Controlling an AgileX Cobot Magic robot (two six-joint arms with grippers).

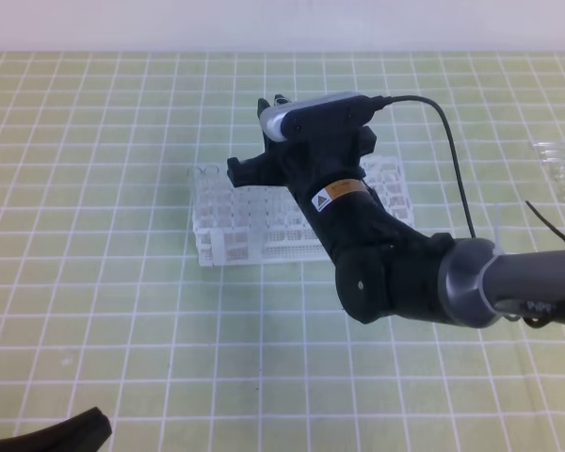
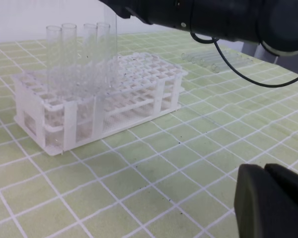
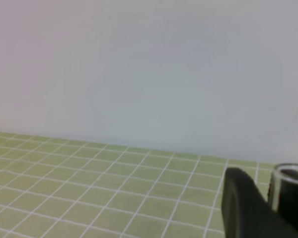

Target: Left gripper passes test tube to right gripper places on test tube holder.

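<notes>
R gripper (image 3: 263, 208) pinching test tube (image 3: 289, 191) over holder (image 1: 264, 235)

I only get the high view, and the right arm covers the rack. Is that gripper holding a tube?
Observer: Yes. The left wrist view shows the right gripper holding a tube upright over the rack.
Operator: Anything already in the rack?
Observer: Four tubes stand upright together at one end, right beside the held one.
Operator: And the left gripper?
Observer: The left gripper is shut, nothing visible in it, low over the table and apart from the rack.
</notes>
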